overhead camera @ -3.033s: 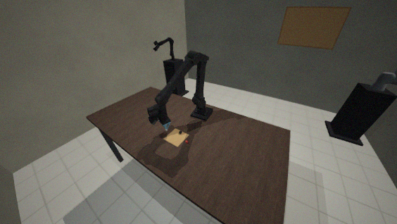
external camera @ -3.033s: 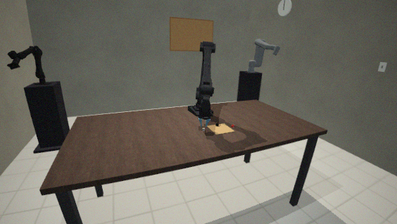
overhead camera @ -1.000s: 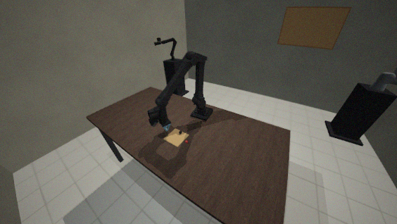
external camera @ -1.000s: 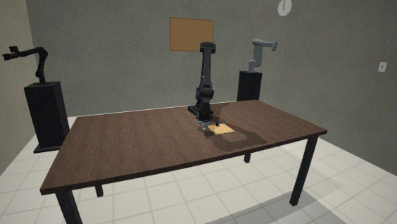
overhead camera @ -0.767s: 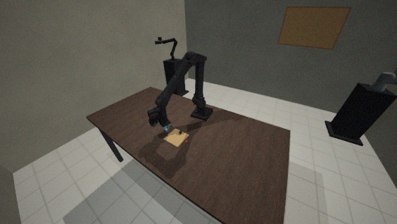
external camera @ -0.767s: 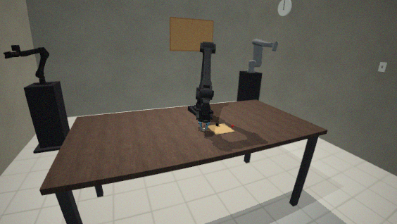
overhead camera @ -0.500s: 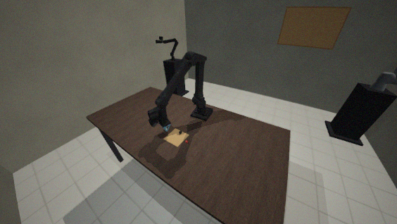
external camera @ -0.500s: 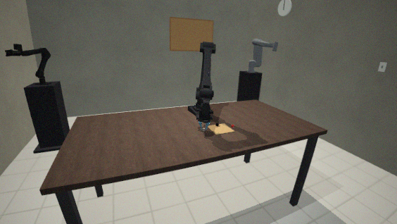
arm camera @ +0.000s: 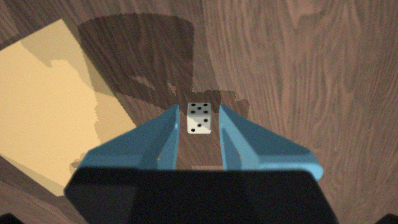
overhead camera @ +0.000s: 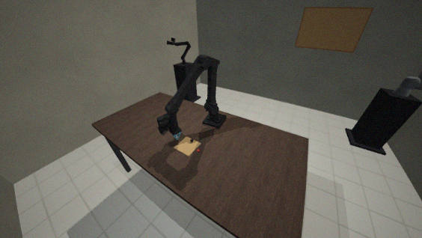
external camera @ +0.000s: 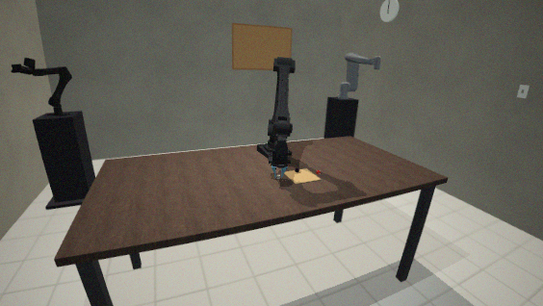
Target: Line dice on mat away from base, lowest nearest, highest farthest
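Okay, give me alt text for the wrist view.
Blue-tipped gripper open above a wooden table, with a white die between its fingers but touching neither. A tan mat lies at the left, partly in shadow.

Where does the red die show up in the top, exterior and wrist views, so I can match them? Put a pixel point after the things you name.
Top: the red die [overhead camera: 198, 150] [external camera: 318, 171] is just off the mat's lower-right edge, below picture centre.
Exterior: just right of the mat, right of centre.
Wrist: not in it.
Shared landmark: the tan mat [overhead camera: 183, 148] [external camera: 305, 178] [arm camera: 45, 105].
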